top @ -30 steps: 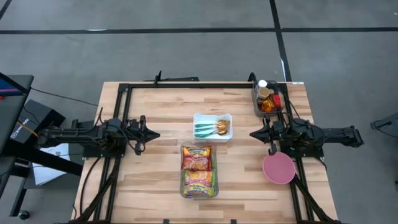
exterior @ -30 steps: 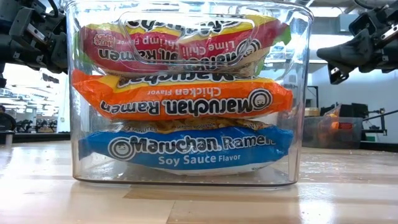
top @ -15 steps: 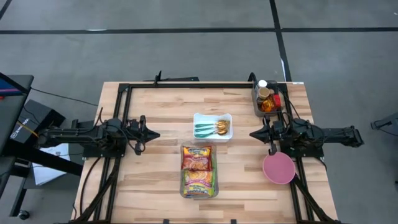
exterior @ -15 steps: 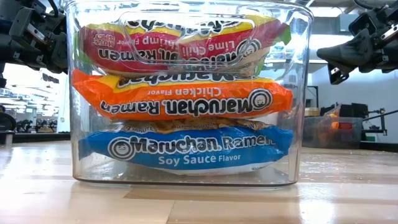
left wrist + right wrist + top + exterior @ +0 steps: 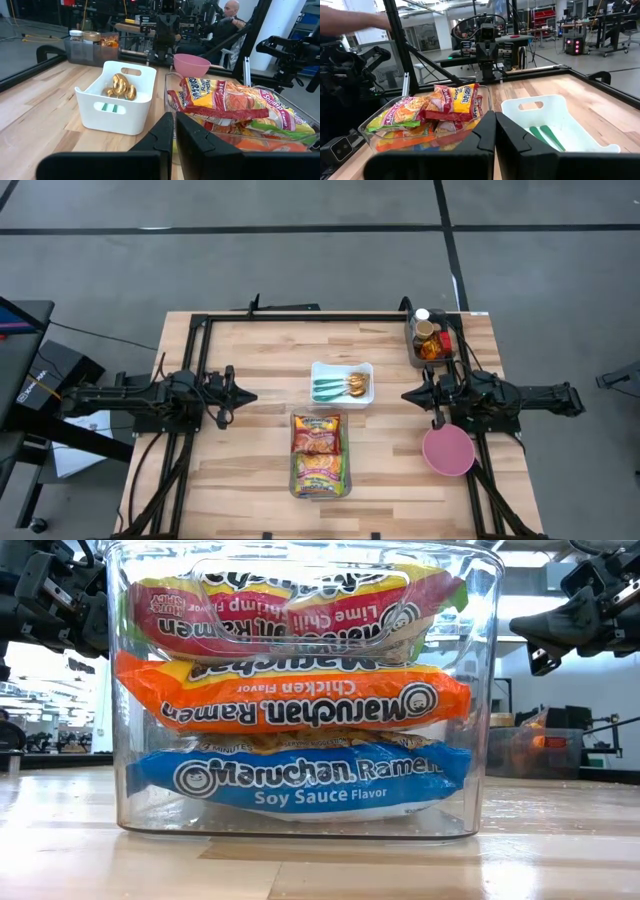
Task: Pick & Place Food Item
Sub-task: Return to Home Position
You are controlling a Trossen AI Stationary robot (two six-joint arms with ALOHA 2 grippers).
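**A:** From above, where is there room?
**B:** The table (image 5: pixel 250 470) is bare wood on its left half. The clear bin (image 5: pixel 291 465) sits near the front edge, its length running front to back. The white bin (image 5: pixel 314 370) is just behind it, the black bin (image 5: pixel 412 352) is in the back right corner, and one pink bowl (image 5: pixel 447 450) is by the right edge. That makes three bins. The left gripper (image 5: pixel 248 395) and right gripper (image 5: pixel 406 395) flank the white bin, clear of it.

**A:** And the red pack (image 5: pixel 316 438)?
**B:** It lies on top in the clear bin.

**A:** Low view?
**B:** Three packs are stacked: red over orange pack (image 5: pixel 290 700) over blue pack (image 5: pixel 300 780). Each runs lengthwise across the bin. The red and orange print reads upside down.

**A:** Left wrist?
**B:** The fingers are pressed together, holding nothing. A person (image 5: pixel 227 20) sits beyond the table.

**A:** Right wrist?
**B:** The same, fingers closed and empty.
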